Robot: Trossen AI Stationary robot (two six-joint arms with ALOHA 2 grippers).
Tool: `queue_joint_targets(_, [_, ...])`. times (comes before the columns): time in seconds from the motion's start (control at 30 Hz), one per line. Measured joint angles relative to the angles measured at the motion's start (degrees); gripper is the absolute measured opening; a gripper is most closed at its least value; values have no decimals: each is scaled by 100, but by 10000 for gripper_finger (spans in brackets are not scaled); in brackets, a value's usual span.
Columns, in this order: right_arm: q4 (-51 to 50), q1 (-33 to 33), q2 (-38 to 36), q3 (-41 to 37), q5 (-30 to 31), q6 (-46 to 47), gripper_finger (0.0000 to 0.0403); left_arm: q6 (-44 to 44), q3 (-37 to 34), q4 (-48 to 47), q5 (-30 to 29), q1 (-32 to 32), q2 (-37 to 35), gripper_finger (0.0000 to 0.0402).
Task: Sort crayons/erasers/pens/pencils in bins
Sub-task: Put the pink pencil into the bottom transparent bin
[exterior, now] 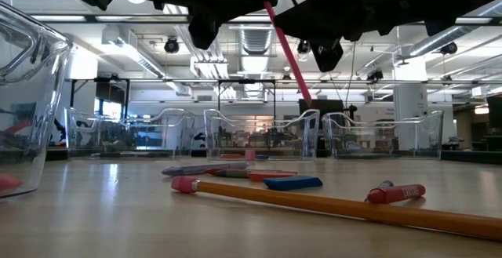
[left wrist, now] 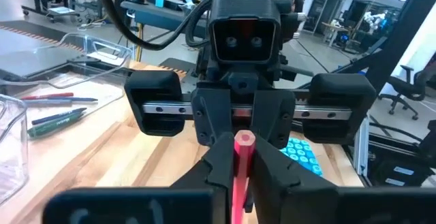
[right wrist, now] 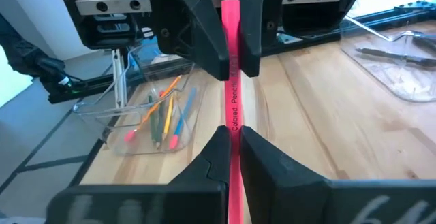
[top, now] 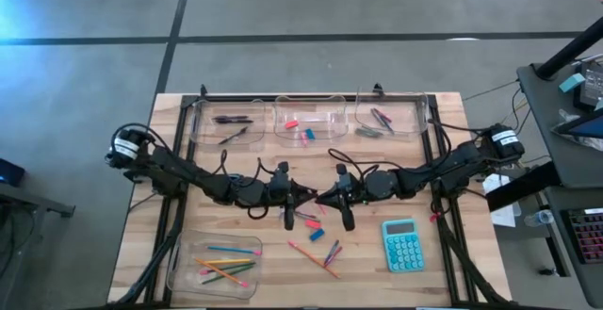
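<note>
A pink pencil hangs slanted above the middle of the table, held by both grippers. My left gripper comes level from the table's left and is shut on it. My right gripper comes level from the right, facing the left one, and is also shut on it. In the high view the two meet at the table's centre, left gripper against right gripper. An orange pencil, a blue eraser and a crayon lie loose on the table below. My left gripper pinches the pink pencil near its upper end between its two fingers, coming level from the table's left. The pencil's flat end sticks out just above the fingers. The pencil is lifted clear of the table. My right gripper pinches the same pencil lower on its shaft, just below the printed lettering, between its two fingertips. It comes level from the table's right. The pencil slants up to the left gripper's fingers, and its lower end hangs free below.
Three clear bins line the far edge: one with pens, one with erasers, one with crayons. A fourth bin at the near left holds pencils. A teal calculator lies at the near right.
</note>
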Motion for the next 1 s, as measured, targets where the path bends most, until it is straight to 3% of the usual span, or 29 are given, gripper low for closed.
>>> queue_joint_targets(0.17, [-7,3,0,0,88,-7,31,57,0,-6,-5,2,0,9])
queue_joint_targets(0.43, [-13,9,-4,0,78,213,160,176,40,-577,-38,4,-295,8])
queue_joint_targets(0.57, [-182,9,-70,0,33,301,216,191,196,-1703,-13,-16,-897,7])
queue_joint_targets(0.7, [-556,9,-240,-2,33,375,251,133,492,-3159,451,-161,-1675,7])
queue_joint_targets(0.87, [-914,52,-465,0,42,396,270,-289,1282,-5144,1013,-624,-2406,8])
queue_joint_targets(1.0, [-870,160,-522,-1,41,353,270,-891,2264,-6932,1096,-1240,-2416,9])
